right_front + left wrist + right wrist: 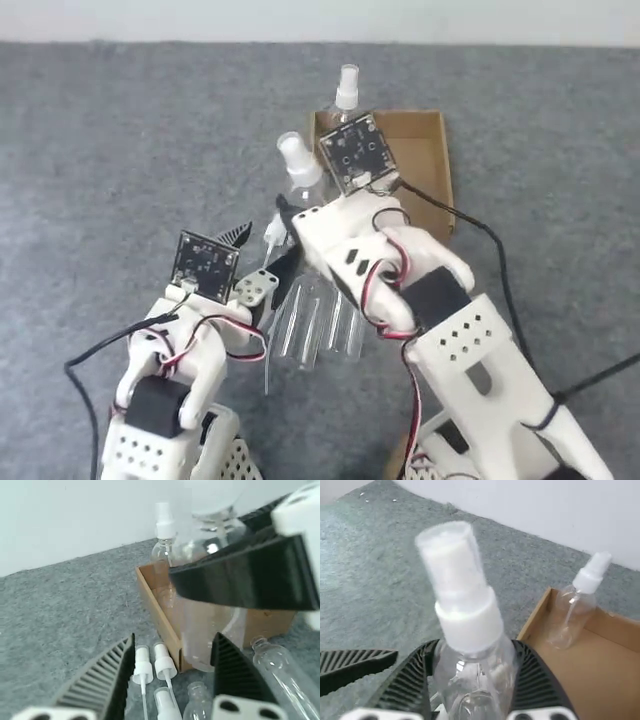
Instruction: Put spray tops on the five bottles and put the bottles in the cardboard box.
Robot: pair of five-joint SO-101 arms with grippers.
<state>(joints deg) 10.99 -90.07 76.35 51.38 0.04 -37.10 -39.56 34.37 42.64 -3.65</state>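
My right gripper point(474, 650) is shut on an upright clear bottle point(470, 680) that has a white spray top point(462, 600) on it. In the high view this held bottle point(303, 178) hangs just left of the cardboard box point(425, 150). A second capped bottle point(346, 98) stands in the box's far left corner. My left gripper point(175, 640) is open and holds nothing, low over the loose parts. Three loose spray tops point(142, 667) and uncapped bottles point(275, 662) lie on the carpet beneath it. The right arm's black finger point(245, 582) crosses in front of it.
Several clear bottles point(320, 320) lie side by side on the grey carpet between the two arms. The box interior point(605, 670) is bare brown cardboard apart from the one bottle point(572, 612). Cables trail from both arms.
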